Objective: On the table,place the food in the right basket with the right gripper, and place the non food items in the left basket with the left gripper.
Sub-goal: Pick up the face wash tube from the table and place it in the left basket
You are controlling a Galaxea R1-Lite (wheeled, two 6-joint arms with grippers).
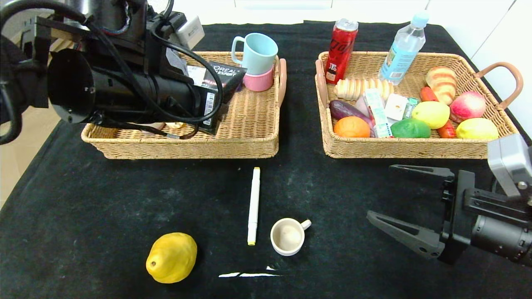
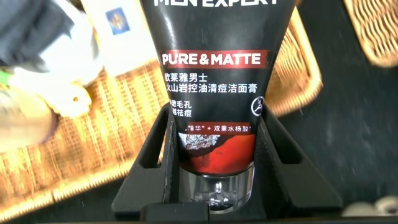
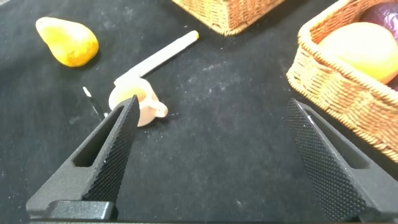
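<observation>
My left gripper [image 2: 214, 143] is shut on the black and red cosmetic tube [image 2: 214, 62], holding it by its cap end above the left basket [image 1: 249, 137]. In the head view the tube [image 1: 226, 77] slants over the basket's middle. My right gripper [image 1: 379, 191] hovers open and empty over the black table [image 1: 104, 199], in front of the right basket [image 1: 407, 147]. A bumpy yellow fruit [image 1: 171, 257] lies at the front left. The white marker pen [image 1: 253, 205] and the cream cup [image 1: 287, 236] lie in the middle, left of the right gripper [image 3: 212, 102].
A blue mug stacked on a pink cup [image 1: 257, 54] stands at the left basket's back. The right basket holds a red can [image 1: 341, 50], a water bottle [image 1: 403, 47], bread and several fruits. A white scuff [image 1: 249, 274] marks the cloth by the cup.
</observation>
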